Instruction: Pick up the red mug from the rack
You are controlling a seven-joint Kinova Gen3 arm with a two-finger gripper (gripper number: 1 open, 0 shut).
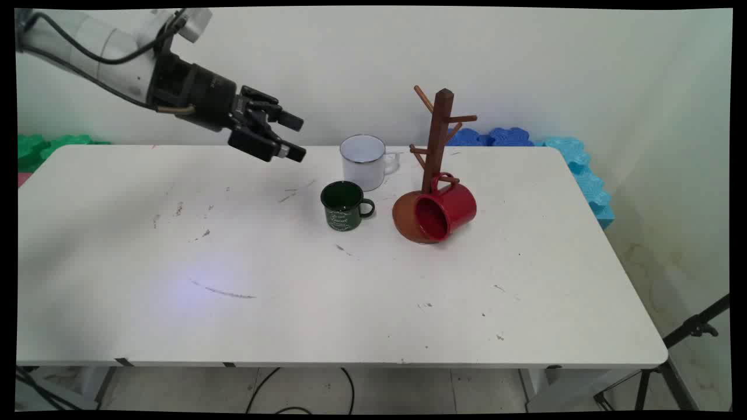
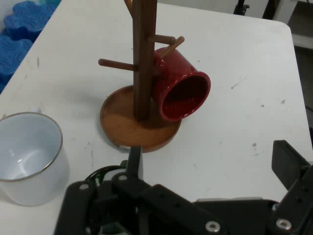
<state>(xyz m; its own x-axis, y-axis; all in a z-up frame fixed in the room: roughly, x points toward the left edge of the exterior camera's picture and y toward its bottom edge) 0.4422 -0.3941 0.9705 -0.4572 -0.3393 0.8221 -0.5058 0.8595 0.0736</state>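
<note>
Hanging spread and empty above the bench [image 1: 175,262], the hand [image 1: 295,137] is seen nearest the green mug [image 1: 344,205]; a white mug [image 1: 365,162] and a red mug [image 1: 446,210] hooked on the rack [image 1: 439,140] are set beyond.

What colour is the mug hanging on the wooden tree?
Red, inside and out. The mug hanging on the brown tree shows largest in the hand view.

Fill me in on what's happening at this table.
The gripper hangs open in the air, holding nothing, up left of three mugs. A red mug hangs by its handle on a low peg of the wooden mug tree, mouth tilted toward the camera. A white mug and a green mug stand upright on the table just left of the tree.
</note>
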